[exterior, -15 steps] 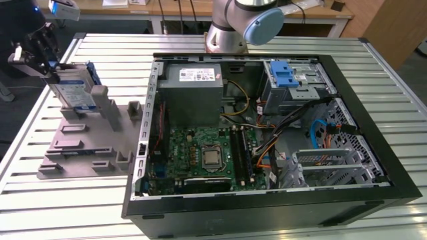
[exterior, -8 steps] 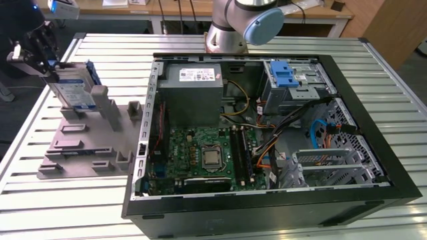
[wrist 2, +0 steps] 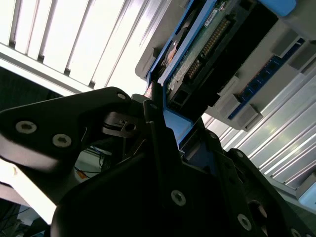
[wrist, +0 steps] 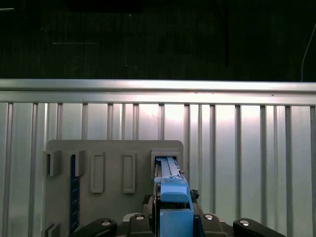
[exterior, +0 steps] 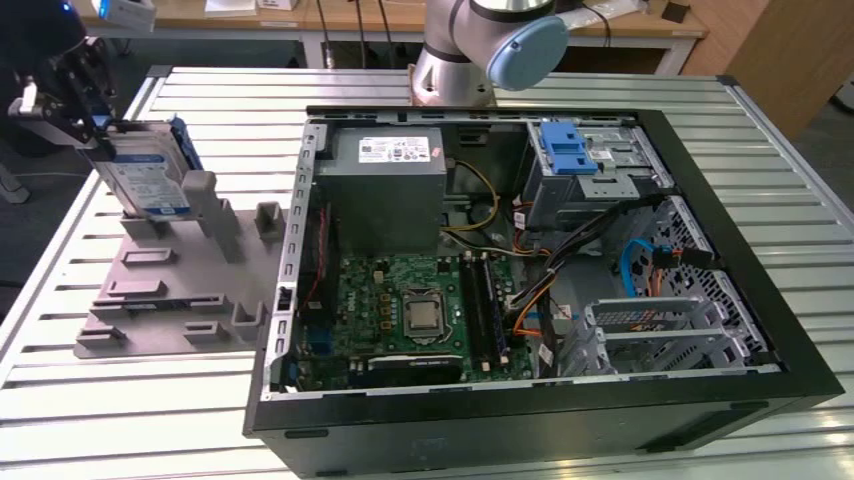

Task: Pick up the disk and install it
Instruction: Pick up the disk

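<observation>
Clenched on the disk (exterior: 140, 172) with the pincer (exterior: 96, 128), gripping it at the upper end, near the counter's (exterior: 134, 430) corner at the exterior view's far left. Held upright, label side toward the exterior camera, blue rails along its edges. Black fingers (wrist 2: 156, 129) pressed against a blue rail in the second wrist view, green circuit board and connector row of the disk just beyond them. Same blue rail sandwiched at the pincer in the first wrist view, with the grey slotted tray (wrist: 113, 153) below it. Lower end of the disk down among the upright posts at the tray's far end; cannot tell whether seated in the slot or lifted just clear. Tray flat on the slatted metal counter along its edge at the exterior view's left. Just beside the tray, toward the exterior view's right, an open black computer case (exterior: 534, 425) on its side over the counter's middle: grey metal box (exterior: 380, 195) with a white sticker, green motherboard (exterior: 400, 300), blue drive bracket (exterior: 571, 150), loose cables. At the counter's far edge, behind the case, the arm base (exterior: 454, 60).
</observation>
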